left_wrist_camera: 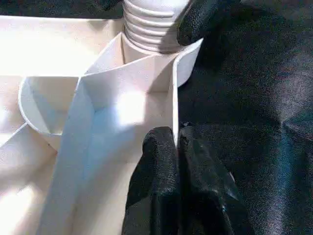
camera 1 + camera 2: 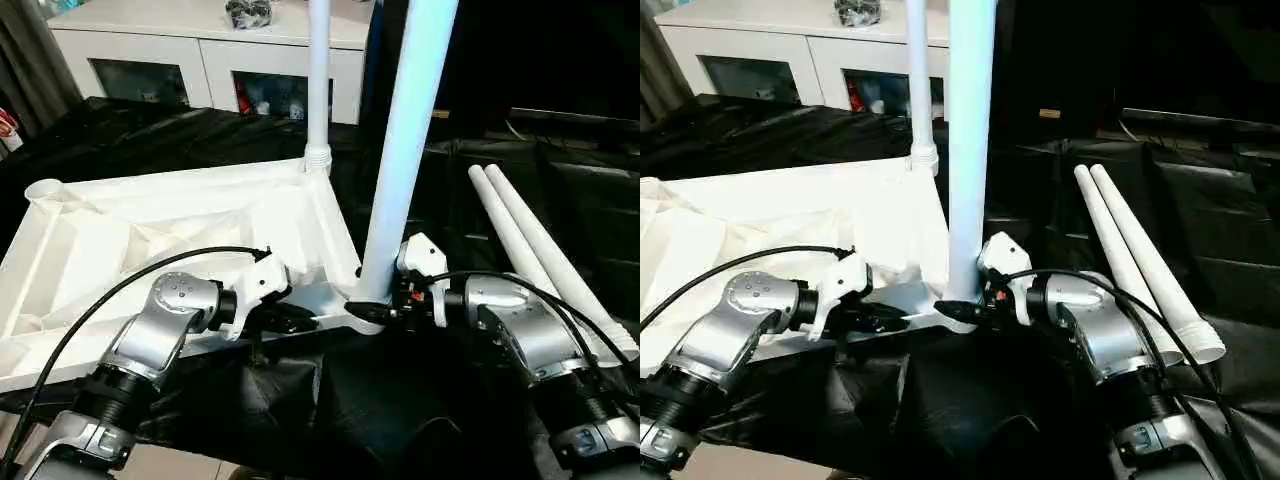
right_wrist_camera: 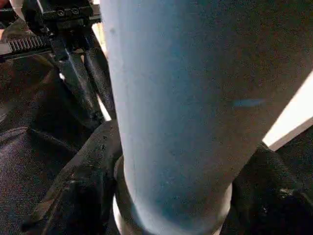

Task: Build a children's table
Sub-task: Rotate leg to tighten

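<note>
The children's table top (image 2: 150,240) lies upside down on black cloth, ribbed underside up. One leg (image 2: 318,80) stands in its far right corner socket. A second leg (image 2: 405,150) stands upright in the near right corner, its threaded base (image 1: 151,24) at the socket. My left gripper (image 2: 305,320) is shut on the thin rim wall (image 1: 173,93) just beside that corner. My right gripper (image 2: 375,305) is closed around the base of the near leg, with a finger (image 3: 78,191) on each side of it. Two loose legs (image 2: 530,250) lie side by side to the right.
A white cabinet (image 2: 200,60) with glass doors stands at the back, a dark object (image 2: 248,12) on top of it. Crumpled black cloth (image 2: 330,400) covers the work surface and hangs over its near edge. A grey curtain (image 2: 30,60) hangs at the far left.
</note>
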Controlling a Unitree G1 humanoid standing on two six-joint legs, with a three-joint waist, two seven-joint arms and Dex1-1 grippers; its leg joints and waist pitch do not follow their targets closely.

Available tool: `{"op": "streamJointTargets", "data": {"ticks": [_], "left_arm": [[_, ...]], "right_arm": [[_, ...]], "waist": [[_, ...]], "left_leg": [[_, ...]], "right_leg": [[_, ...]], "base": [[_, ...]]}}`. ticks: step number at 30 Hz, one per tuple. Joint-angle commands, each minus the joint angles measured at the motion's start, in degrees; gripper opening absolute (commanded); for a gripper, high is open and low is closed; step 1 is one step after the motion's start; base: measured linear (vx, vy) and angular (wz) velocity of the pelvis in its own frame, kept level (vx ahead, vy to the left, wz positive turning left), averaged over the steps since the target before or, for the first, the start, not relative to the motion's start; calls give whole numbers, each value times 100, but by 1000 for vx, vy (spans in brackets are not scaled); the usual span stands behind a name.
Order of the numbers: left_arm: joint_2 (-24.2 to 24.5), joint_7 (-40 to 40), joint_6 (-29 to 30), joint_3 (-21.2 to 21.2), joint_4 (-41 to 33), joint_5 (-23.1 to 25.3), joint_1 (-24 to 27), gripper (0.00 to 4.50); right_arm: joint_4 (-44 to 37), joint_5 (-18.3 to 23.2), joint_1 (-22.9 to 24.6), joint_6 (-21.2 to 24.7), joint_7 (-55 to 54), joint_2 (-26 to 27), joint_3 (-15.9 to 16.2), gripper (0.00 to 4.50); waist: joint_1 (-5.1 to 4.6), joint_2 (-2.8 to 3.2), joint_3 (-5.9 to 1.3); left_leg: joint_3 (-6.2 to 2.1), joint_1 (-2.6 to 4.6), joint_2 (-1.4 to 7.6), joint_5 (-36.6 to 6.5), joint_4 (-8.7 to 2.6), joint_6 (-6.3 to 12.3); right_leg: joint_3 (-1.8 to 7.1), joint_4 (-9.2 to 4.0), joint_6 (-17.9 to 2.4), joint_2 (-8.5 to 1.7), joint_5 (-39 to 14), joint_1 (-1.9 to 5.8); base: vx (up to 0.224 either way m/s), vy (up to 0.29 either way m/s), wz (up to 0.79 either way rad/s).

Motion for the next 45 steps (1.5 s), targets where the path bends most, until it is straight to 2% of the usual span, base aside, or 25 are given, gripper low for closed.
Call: {"op": "streamJointTargets", "data": {"ticks": [1, 4, 8, 10, 11, 12, 14, 15, 17, 19, 21, 23, 25, 26, 28, 29, 30, 31, 32, 34, 35, 36, 44, 45], "left_arm": [[-79, -68, -141, 71, -270, -312, -66, 0], [-238, 287, -124, 118, -144, -206, -130, 0], [-446, 734, -120, 189, 79, -77, -272, 0], [-808, 1465, -62, 249, 501, 140, -556, 0], [-1122, 1984, -9, 259, 779, 273, -762, 0], [-1249, 2200, 30, 264, 861, 319, -830, 0], [-1368, 2401, 66, 269, 932, 361, -892, 0], [-1445, 2537, 87, 271, 981, 378, -931, 0], [-1693, 2871, 136, 228, 1112, 454, -1023, 0], [-1763, 2905, 121, 194, 1137, 479, -1035, 0], [-1785, 2841, 26, 166, 1184, 540, -1038, 0], [-1766, 2758, -73, 169, 1188, 536, -1030, 0], [-1684, 2569, -155, 173, 1110, 483, -975, 0], [-1610, 2432, -249, 159, 1040, 449, -928, 0], [-1457, 2115, -334, 143, 883, 350, -816, 0], [-1384, 1960, -388, 136, 804, 300, -761, 0], [-1294, 1754, -433, 135, 688, 218, -688, 0], [-1246, 1644, -439, 138, 620, 168, -649, 0], [-1093, 1328, -429, 133, 434, 43, -544, 0], [-939, 1065, -442, 118, 320, -30, -469, 0], [-843, 911, -454, 115, 267, -68, -429, 0], [-768, 798, -437, 121, 231, -98, -403, 0], [-383, 168, -427, 158, 28, -265, -259, 0], [-253, 15, -395, 175, -31, -309, -223, 0]], "right_arm": [[-116, 35, 75, 67, 81, 36, 157, 275], [-72, -4, 145, 131, -215, 229, 133, 272], [109, -108, 133, 118, -688, 466, 67, 270], [573, -285, 3, 132, -1631, 924, -84, 270], [998, -385, -170, 270, -2426, 1333, -230, 270], [1150, -405, -248, 319, -2728, 1498, -292, 270], [1289, -417, -325, 366, -3015, 1655, -356, 270], [1370, -425, -376, 405, -3212, 1751, -399, 270], [1636, -506, -589, 405, -3744, 2092, -404, 270], [1671, -557, -640, 335, -3796, 2200, -338, 270], [1650, -555, -663, 239, -3599, 2310, -322, 326], [1660, -547, -667, 219, -3520, 2318, -360, 340], [1606, -462, -644, 225, -3347, 2266, -402, 348], [1531, -394, -617, 265, -3243, 2208, -425, 380], [1364, -297, -556, 283, -2976, 2047, -425, 386], [1275, -257, -522, 310, -2811, 1952, -407, 390], [1144, -230, -466, 309, -2558, 1799, -346, 415], [1068, -228, -433, 297, -2430, 1710, -310, 415], [850, -222, -339, 271, -2047, 1441, -230, 427], [686, -210, -267, 205, -1681, 1178, -182, 427], [590, -189, -226, 170, -1448, 1013, -159, 427], [500, -150, -192, 151, -1233, 877, -147, 427], [85, 20, -75, 192, -330, 296, -117, 427], [22, 30, -69, 174, -135, 137, -68, 411]], "waist": [[1, -83, -399], [0, -57, -397], [-37, -71, -377], [-50, -91, -373], [-82, -75, -344], [-111, -81, -349], [-113, -80, -345], [-111, -51, -362], [-126, -46, -370], [-134, -56, -372], [-120, -59, -380], [-126, -57, -379], [-122, -65, -379], [-122, -66, -379], [-114, -62, -385], [-114, -67, -386], [-115, -67, -394], [-119, -68, -404], [-97, -69, -403], [-97, -63, -408], [-62, -63, -417], [-63, -35, -411], [-23, -51, -396], [-17, -50, -392]], "left_leg": [[-204, 132, 396, -937, -369, 320], [-208, 129, 397, -962, -369, 308], [-211, 147, 382, -1113, -388, 209], [-208, 148, 379, -1114, -392, 169], [-204, 176, 354, -1235, -400, 82], [-237, 199, 350, -1367, -411, -46], [-247, 199, 363, -1417, -424, -77], [-246, 194, 373, -1425, -425, -63], [-245, 190, 377, -1373, -435, -51], [-241, 180, 361, -1360, -431, -54], [-238, 163, 365, -1298, -424, 16], [-233, 160, 366, -1266, -423, 53], [-230, 165, 366, -1268, -420, 76], [-231, 163, 370, -1261, -422, 85], [-236, 156, 376, -1238, -423, 110], [-238, 135, 382, -1184, -425, 148], [-230, 139, 382, -1142, -419, 180], [-227, 136, 376, -1092, -409, 195], [-219, 121, 380, -970, -394, 269], [-208, 113, 378, -915, -386, 313], [-204, 122, 387, -854, -375, 343], [-202, 119, 390, -864, -373, 344], [-201, 129, 405, -1007, -384, 330], [-196, 143, 399, -1044, -379, 322]], "right_leg": [[334, -480, -1043, -577, -1230, 239], [336, -481, -1047, -577, -1228, 233], [335, -530, -1008, -580, -1494, 225], [344, -539, -970, -581, -1580, 221], [340, -575, -975, -573, -1824, 181], [319, -591, -952, -605, -2124, 212], [333, -623, -860, -617, -2233, 209], [344, -615, -807, -618, -2160, 217], [349, -590, -840, -600, -1931, 200], [341, -587, -876, -600, -1793, 225], [350, -571, -873, -615, -1669, 243], [351, -561, -887, -605, -1590, 236], [349, -568, -886, -615, -1633, 238], [350, -572, -876, -615, -1660, 239], [351, -563, -869, -618, -1604, 249], [355, -549, -864, -621, -1495, 264], [352, -533, -874, -609, -1377, 259], [347, -519, -899, -605, -1301, 266], [344, -507, -931, -606, -1140, 276], [344, -495, -966, -597, -1073, 266], [336, -482, -991, -585, -1026, 261], [339, -478, -1011, -582, -1012, 252], [332, -492, -1044, -579, -1209, 236], [334, -507, -1043, -579, -1286, 223]], "base": [[0, 0, 0], [0, 0, 0], [0, 0, 0], [0, 0, 0], [0, 0, 0], [0, 0, 0], [0, 0, 0], [0, 0, 0], [0, 0, 0], [0, 0, 0], [0, 0, 0], [0, 0, 0], [0, 0, 0], [0, 0, 0], [0, 0, 0], [0, 0, 0], [0, 0, 0], [0, 0, 0], [0, 0, 0], [0, 0, 0], [0, 0, 0], [0, 0, 0], [0, 0, 0], [0, 0, 0]]}}
